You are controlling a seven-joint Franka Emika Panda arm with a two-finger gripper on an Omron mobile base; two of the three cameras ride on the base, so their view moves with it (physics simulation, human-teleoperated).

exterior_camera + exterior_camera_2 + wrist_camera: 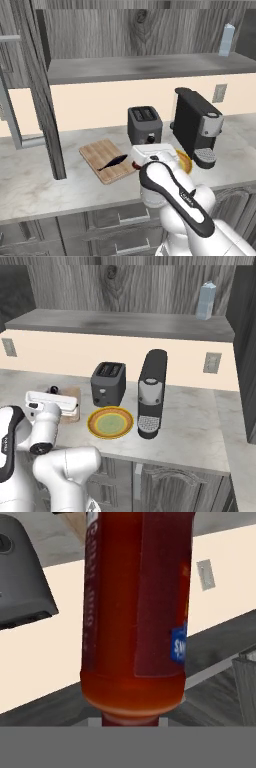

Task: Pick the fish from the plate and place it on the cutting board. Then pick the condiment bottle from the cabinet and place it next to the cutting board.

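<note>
Hiding most of the condiment bottle (135,612) it clenches, the end effector (136,161) (fingertips unseen) hangs just beside the cutting board (102,156).

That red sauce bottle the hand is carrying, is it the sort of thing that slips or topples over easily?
Probably a bit of both. The sauce bottle looks smooth and glossy, so it may slide in a loose grip. It is tall for its narrow base, so it could tip if set down crooked. Its round body would likely roll if it fell on the counter.
</note>
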